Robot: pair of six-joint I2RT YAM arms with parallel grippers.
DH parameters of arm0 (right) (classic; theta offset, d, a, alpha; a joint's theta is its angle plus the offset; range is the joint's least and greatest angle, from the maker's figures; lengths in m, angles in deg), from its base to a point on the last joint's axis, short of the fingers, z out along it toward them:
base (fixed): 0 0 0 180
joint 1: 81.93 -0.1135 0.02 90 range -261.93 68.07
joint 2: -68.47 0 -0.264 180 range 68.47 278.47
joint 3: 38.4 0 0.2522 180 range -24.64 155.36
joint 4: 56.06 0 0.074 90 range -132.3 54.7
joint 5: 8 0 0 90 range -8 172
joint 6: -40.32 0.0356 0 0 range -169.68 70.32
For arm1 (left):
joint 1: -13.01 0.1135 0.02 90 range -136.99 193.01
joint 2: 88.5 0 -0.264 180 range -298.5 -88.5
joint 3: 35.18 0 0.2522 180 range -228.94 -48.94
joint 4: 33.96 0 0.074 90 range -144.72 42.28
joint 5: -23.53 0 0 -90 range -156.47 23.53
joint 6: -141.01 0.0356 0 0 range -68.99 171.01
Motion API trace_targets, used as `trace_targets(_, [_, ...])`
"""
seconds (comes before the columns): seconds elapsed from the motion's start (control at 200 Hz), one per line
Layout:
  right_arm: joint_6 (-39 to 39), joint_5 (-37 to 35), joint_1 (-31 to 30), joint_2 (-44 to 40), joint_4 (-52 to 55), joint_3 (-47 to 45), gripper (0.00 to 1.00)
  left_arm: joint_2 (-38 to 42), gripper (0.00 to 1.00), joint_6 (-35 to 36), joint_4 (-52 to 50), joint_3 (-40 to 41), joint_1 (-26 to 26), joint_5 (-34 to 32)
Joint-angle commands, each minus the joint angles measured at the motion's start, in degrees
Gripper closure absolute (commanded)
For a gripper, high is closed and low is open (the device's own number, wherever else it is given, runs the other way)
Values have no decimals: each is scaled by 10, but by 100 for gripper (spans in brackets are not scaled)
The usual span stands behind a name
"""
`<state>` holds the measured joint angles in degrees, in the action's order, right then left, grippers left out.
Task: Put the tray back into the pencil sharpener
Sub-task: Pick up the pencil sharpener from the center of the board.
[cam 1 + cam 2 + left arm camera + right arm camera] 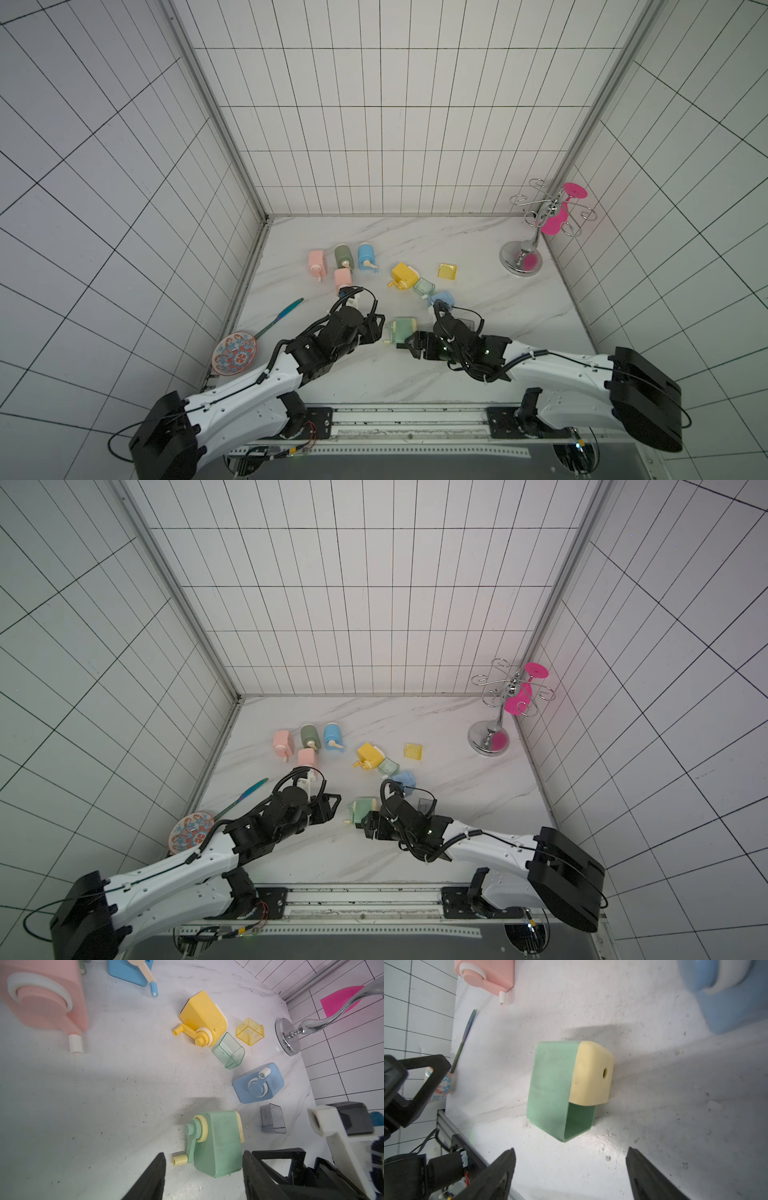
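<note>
A green pencil sharpener (403,330) (363,808) with a cream front stands on the marble table between my two grippers. The right wrist view shows its tray slot (579,1122) empty and turned toward my right gripper (571,1149) (409,345), which is open with nothing between its fingers, a little short of the sharpener. My left gripper (204,1153) (376,328) is open at the crank end; its fingertips are still short of the sharpener, off to its left. A clear green tray (424,286) (228,1051) lies apart, beside the yellow sharpener.
A yellow sharpener (404,274), yellow tray (447,271), blue sharpener (441,298) and grey tray (272,1118) lie beyond. Pink (316,262), olive (343,255) and blue (366,257) sharpeners sit back left. A glass rack (536,232) stands back right; a plate (234,352) is front left.
</note>
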<state>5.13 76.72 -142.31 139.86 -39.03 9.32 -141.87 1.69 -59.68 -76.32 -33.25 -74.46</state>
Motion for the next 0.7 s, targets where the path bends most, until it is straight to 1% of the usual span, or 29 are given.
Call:
trace_targets(0.0, [-29,-112,-24,24,118,64,6,21,39,-20,-13,10,9,-26])
trace_targets(0.115, [-38,-138,-47,68,152,113,6,48,39,-26,-16,20,16,-49])
trace_targets(0.195, [-39,-156,-62,103,179,149,7,66,39,-27,-20,26,25,-52])
trace_targets(0.25, [-35,-163,-70,127,194,170,14,75,38,-27,-25,27,33,-52])
trace_targets(0.3, [-33,-159,-73,147,199,185,17,80,39,-25,-31,27,39,-50])
trace_targets(0.54, [-22,-153,-82,211,208,228,18,97,38,-20,-42,28,51,-50])
trace_targets(0.635, [-12,-155,-81,233,221,246,21,101,38,-21,-42,28,51,-52])
trace_targets(0.695, [-6,-159,-83,246,230,255,26,103,38,-20,-43,28,52,-52])
